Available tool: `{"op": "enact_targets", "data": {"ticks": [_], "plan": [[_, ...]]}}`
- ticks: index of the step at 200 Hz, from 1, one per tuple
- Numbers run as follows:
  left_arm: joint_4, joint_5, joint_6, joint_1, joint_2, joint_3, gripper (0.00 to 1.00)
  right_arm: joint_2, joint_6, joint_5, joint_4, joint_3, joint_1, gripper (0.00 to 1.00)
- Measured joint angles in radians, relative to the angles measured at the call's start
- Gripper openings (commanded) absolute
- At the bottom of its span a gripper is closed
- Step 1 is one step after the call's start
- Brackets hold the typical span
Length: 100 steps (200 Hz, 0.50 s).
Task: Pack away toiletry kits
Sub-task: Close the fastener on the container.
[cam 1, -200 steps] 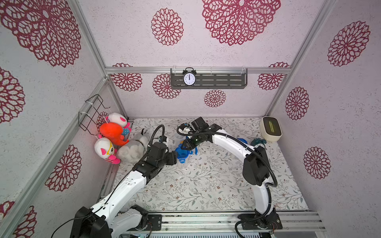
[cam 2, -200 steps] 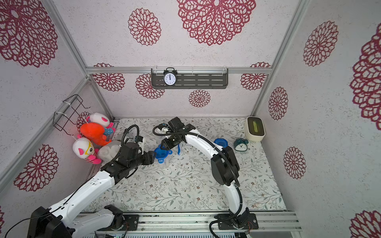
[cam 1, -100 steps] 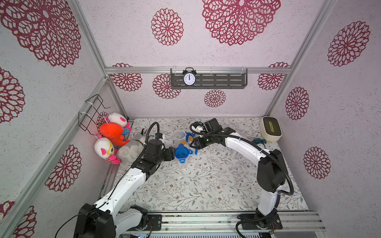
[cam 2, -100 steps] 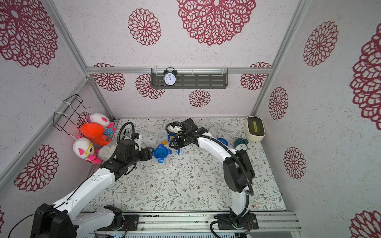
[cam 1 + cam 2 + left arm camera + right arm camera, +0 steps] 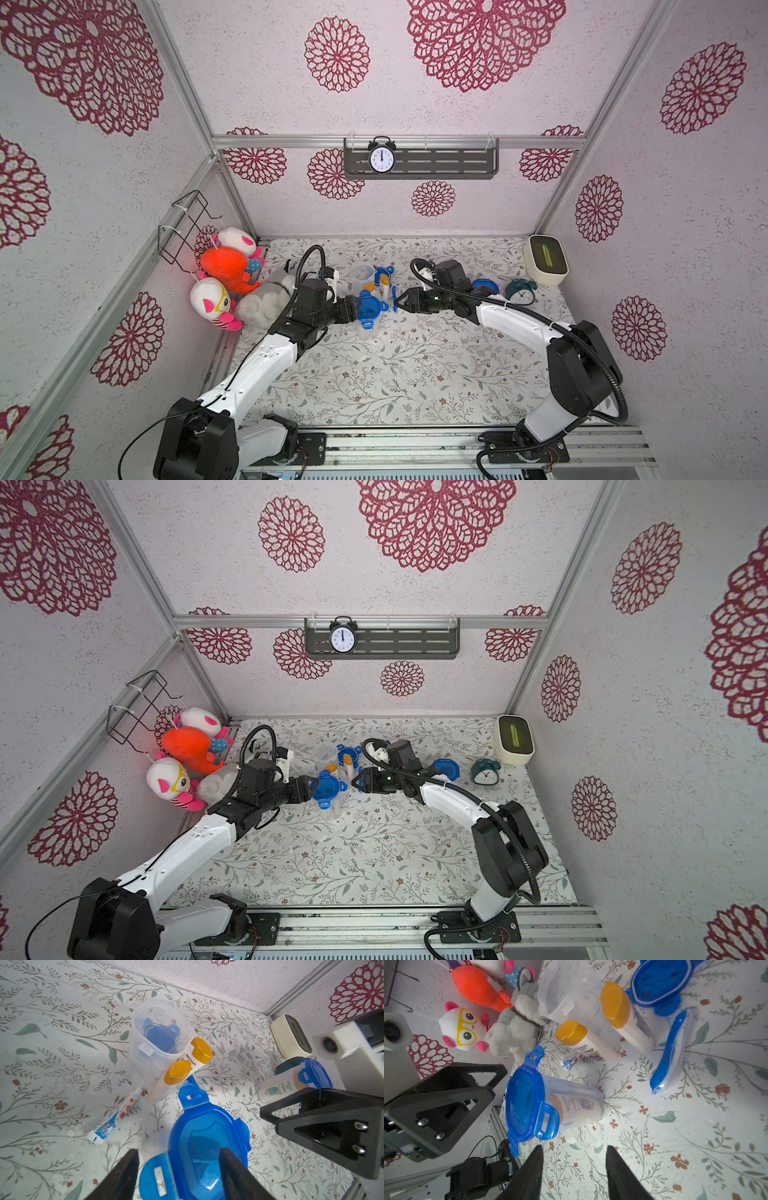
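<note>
A closed jar (image 5: 577, 1105) stands on the desk (image 5: 415, 374), toward its left rear. The left end effector (image 5: 177, 1149) hovers just beside the jar's blue lid (image 5: 199, 1126), gripping nothing. The right end effector (image 5: 574, 1147) hovers just beside the jar, jaws wide apart. Behind the jar are a lidless jar (image 5: 145, 1043), two bottles (image 5: 178, 1073) and a toothpaste (image 5: 116, 1118) lying flat.

The right jaws have opened and backed away from the blue-lidded jar (image 5: 368, 308).
</note>
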Motion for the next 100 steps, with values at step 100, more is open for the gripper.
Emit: {"op": "enact_targets", "data": {"ticks": [100], "plan": [[0.034, 0.027, -0.003, 0.001, 0.014, 0.000, 0.66, 0.000, 0.227, -0.095, 0.172, -0.040, 0.023, 0.51]]}}
